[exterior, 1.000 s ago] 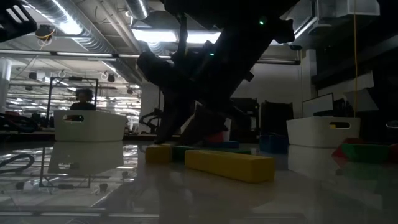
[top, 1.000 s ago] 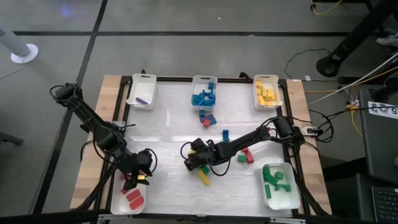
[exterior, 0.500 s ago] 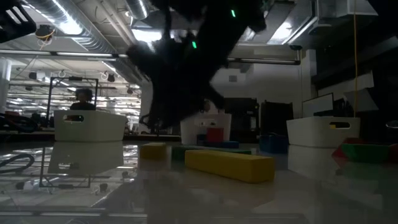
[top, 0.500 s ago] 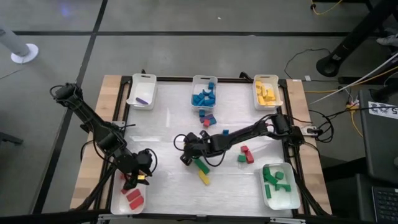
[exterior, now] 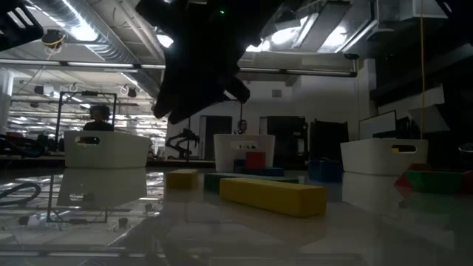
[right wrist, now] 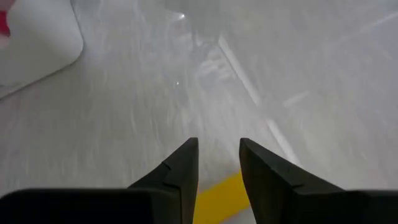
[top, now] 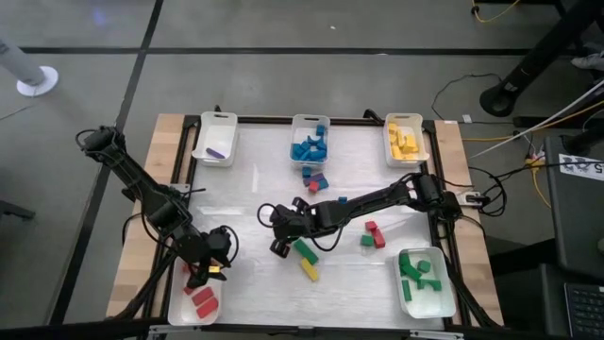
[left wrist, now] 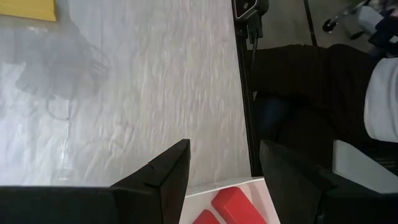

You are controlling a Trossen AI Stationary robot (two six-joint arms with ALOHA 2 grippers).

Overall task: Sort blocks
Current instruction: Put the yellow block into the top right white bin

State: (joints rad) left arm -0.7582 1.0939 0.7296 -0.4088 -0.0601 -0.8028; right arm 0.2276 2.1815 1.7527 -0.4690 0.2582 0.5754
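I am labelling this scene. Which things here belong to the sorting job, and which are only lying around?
Job:
- loose blocks on the table
- yellow bar
- sorted blue blocks
- white trays
- right claw, lifted over the table
- left claw, open above the red tray

Lying around:
- cables
- black stand base

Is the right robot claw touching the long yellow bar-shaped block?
Apart. Low view shows the right gripper hanging above the yellow bar, room visible between.
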